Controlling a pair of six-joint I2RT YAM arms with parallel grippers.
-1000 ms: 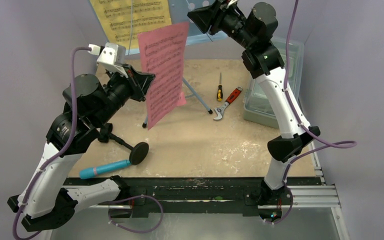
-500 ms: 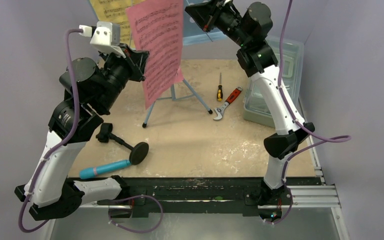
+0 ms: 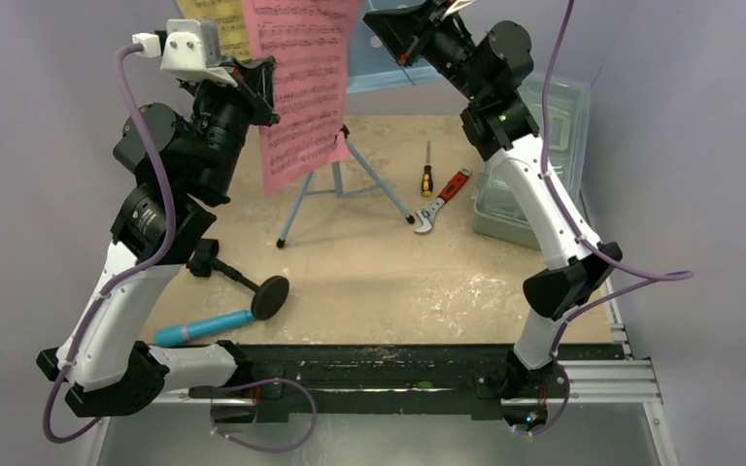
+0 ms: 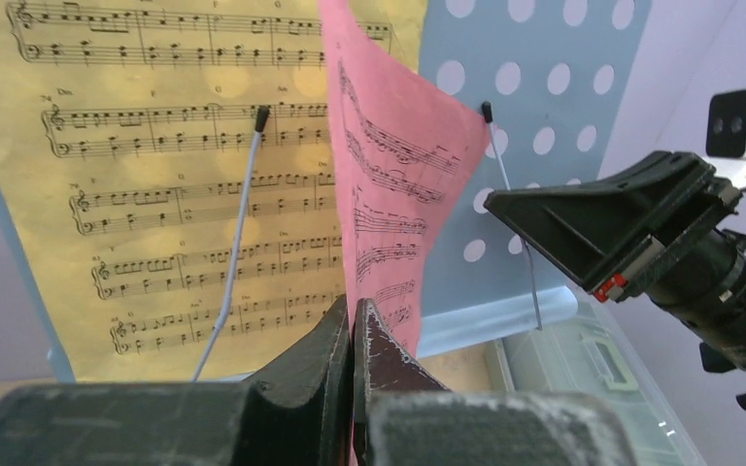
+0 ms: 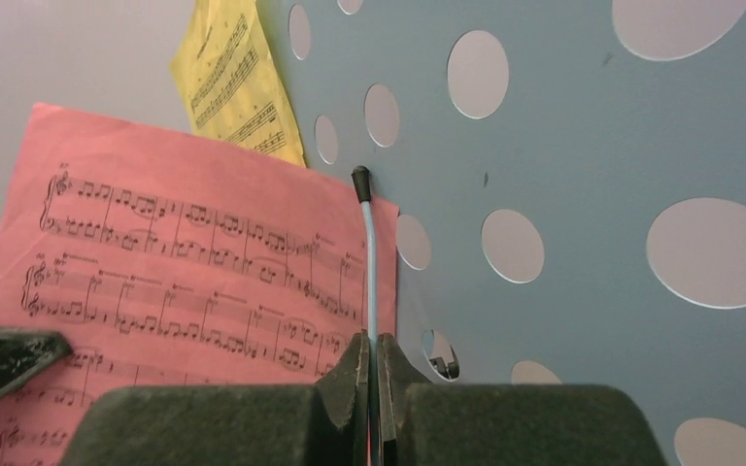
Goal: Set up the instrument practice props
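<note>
— Beige, scuffed tabletop (image 3: pixel 398 272) with lilac walls around it. Where is the music stand (image 3: pixel 338 184)?

— At the far edge, upright on its tripod legs, with the perforated blue desk facing the arms. The yellow page (image 4: pixel 175 175) lies flat on the desk's left half, long axis vertical, under a thin wire.

— And the pink page (image 4: pixel 389 184)?

— It hangs upright in front of the desk's right half, long axis vertical, turned nearly edge-on to the left wrist camera. The left gripper (image 4: pixel 353 316) has its fingers pressed together on the page's left edge.

— The right gripper (image 5: pixel 370 351)?

— It is raised at the desk, pinching the other retainer wire (image 5: pixel 370 252). That wire runs straight up and crosses the pink page's right corner.

— The rest?

— The microphone (image 3: pixel 204 327) lies flat by the near edge, long axis left to right. The mic stand (image 3: pixel 243 282) lies on its side just beyond it, pole running diagonally and round base toward the near right, beside the microphone's right end. A screwdriver (image 3: pixel 427 173) and wrench (image 3: pixel 444 201) lie right of the tripod, near a clear box (image 3: pixel 500 214).
</note>
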